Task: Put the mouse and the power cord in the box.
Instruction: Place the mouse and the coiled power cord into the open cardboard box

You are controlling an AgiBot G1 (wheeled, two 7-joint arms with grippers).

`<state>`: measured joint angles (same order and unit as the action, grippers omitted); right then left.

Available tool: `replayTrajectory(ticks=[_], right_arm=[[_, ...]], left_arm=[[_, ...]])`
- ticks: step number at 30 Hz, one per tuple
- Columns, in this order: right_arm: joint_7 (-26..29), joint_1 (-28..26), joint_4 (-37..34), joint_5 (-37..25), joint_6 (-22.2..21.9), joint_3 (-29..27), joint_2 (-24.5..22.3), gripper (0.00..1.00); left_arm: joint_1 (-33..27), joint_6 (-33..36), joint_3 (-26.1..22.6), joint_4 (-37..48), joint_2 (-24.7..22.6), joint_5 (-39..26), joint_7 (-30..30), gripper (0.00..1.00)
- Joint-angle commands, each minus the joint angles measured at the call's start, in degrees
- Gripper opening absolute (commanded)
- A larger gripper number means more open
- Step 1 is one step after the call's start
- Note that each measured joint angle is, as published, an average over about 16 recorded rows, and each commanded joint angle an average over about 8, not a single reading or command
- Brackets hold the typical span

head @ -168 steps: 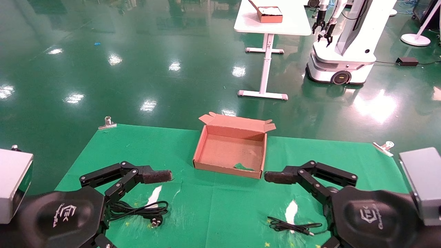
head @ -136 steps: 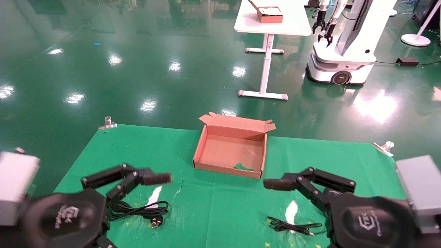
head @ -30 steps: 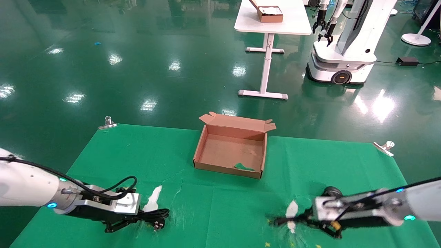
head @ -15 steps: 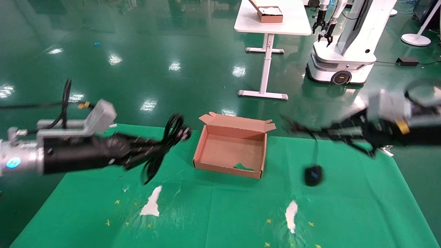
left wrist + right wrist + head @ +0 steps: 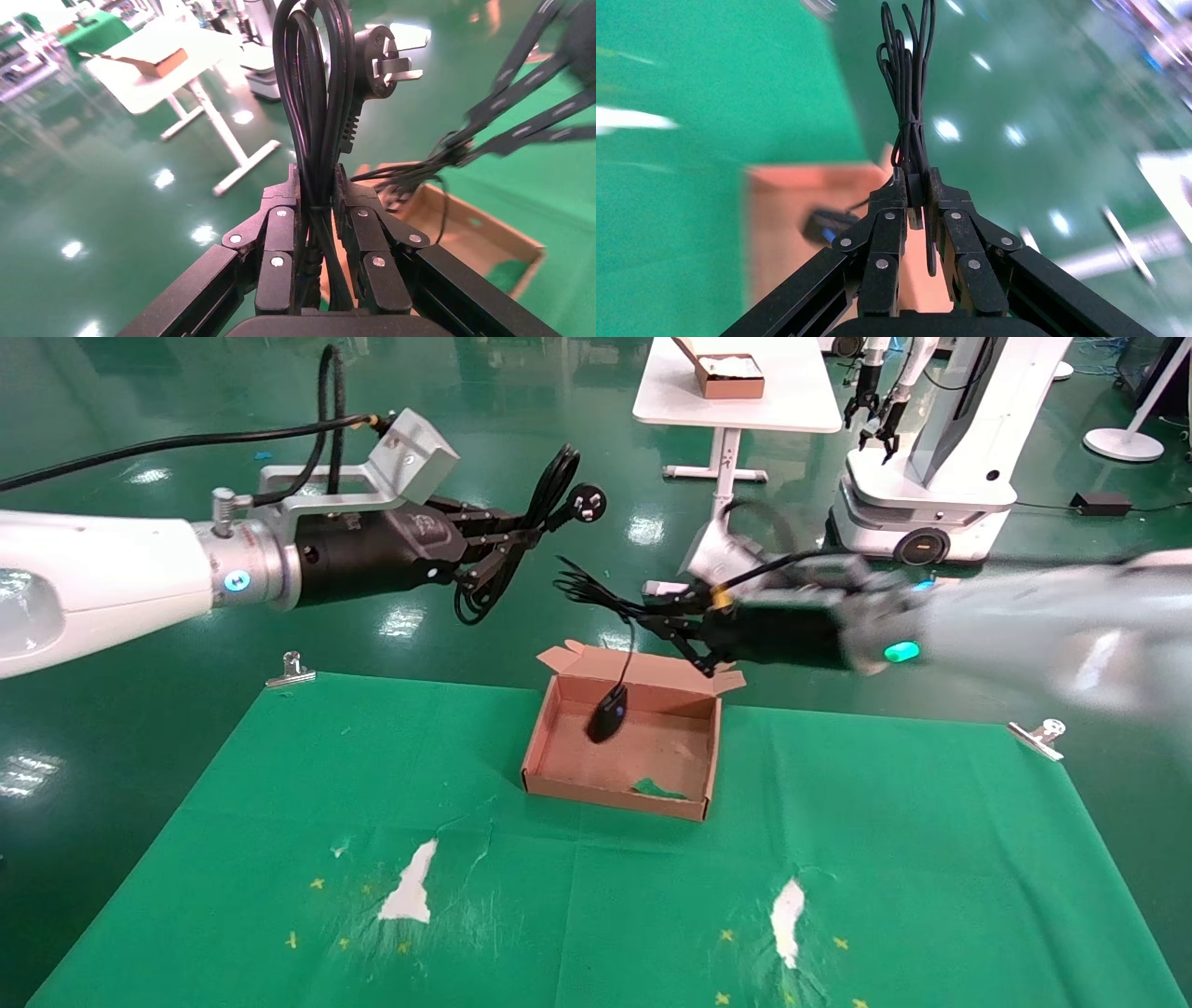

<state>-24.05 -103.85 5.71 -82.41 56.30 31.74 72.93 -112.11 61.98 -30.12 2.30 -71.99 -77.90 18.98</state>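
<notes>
The brown cardboard box lies open at the far middle of the green cloth. High to the left of the box, my left gripper is shut on the bundled power cord, whose pronged plug sticks up. From the right, my right gripper reaches over the box's back flap, shut on the mouse's bundled thin cable. The black mouse dangles on that cable over the box's inside and shows blurred in the right wrist view as the mouse.
Torn white patches mark the green cloth near the front. Metal clips hold its far corners. Beyond it are a glossy green floor, a white table with a small brown box and another white robot.
Both arms have swung inward. The left one lifted the power cord higher and toward the box. The right one carried the mouse from the cloth's right side to over the box.
</notes>
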Motion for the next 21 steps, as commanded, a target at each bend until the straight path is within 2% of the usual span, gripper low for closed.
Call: replayTrajectory(ticks=[1, 3, 4, 5, 11, 12, 13, 21], right_arm=[[-0.3, 1.5, -2.5, 0.1, -7.3, -0.3, 3.2, 0.00], [-0.4, 3.2, -2.7, 0.3, -10.1, -0.3, 4.4, 0.00], [-0.5, 4.1, -2.5, 0.3, -10.7, -0.3, 4.7, 0.06], [-0.5, 4.9, -2.2, 0.4, -10.8, -0.2, 4.8, 0.16], [-0.4, 7.4, -0.2, 0.5, -9.0, 0.6, 4.8, 0.91], [-0.3, 7.5, 0.0, 0.6, -8.9, 0.7, 4.8, 0.98], [-0.3, 7.5, 0.1, 0.7, -8.9, 0.7, 4.8, 1.00], [-1.3, 7.2, -0.2, 1.9, -10.0, 0.6, 4.0, 1.00]], left_arm=[[-0.2, -2.2, -0.1, -1.0, -1.2, -0.1, 0.6, 0.00], [0.0, -2.6, -0.5, -1.4, -1.4, -0.7, 1.1, 0.00], [0.2, -2.7, -0.7, -1.5, -1.4, -1.0, 1.2, 0.00], [0.4, -2.7, -0.9, -1.5, -1.4, -1.2, 1.4, 0.00], [1.6, -2.8, -1.5, -1.8, -1.0, -2.1, 2.4, 0.00], [1.7, -3.1, -1.6, -1.9, -1.0, -2.3, 2.6, 0.00], [1.8, -3.5, -1.8, -1.9, -1.1, -2.5, 2.8, 0.00], [3.5, -11.9, -3.0, -2.6, -4.2, -4.3, 4.1, 0.00]])
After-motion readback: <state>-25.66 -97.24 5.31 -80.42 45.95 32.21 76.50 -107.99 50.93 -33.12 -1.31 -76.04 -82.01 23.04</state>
